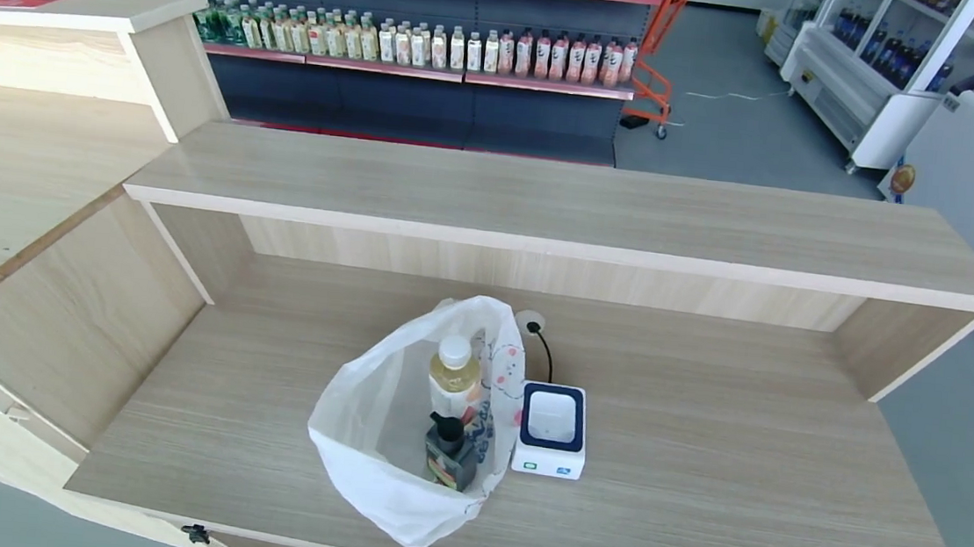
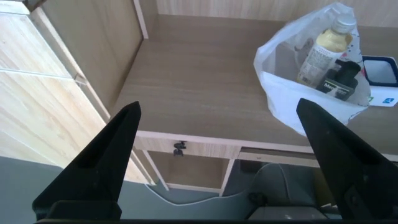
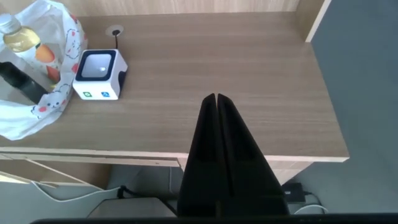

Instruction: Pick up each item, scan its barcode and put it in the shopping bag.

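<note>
On the table (image 1: 696, 503), shopping bag (image 1: 373, 466) is sitting right beside scanner (image 1: 551, 429), holding pale bottle (image 1: 453, 376) and dark bottle (image 1: 449, 457); film looking floppy, bottles likely gripping best mid-body; left hand (image 2: 219, 104) gaping wide, right hand (image 3: 216, 97) closed, empty

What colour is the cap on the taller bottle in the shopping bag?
White. The cap tops the taller bottle; clearest in the head view.

I saw a wooden counter (image 1: 702, 433) with a raised ledge (image 1: 564, 201) at twelve o'clock. Beyond it stood bottle shelves (image 1: 419, 43), with an orange trolley (image 1: 661, 51) at one.
</note>
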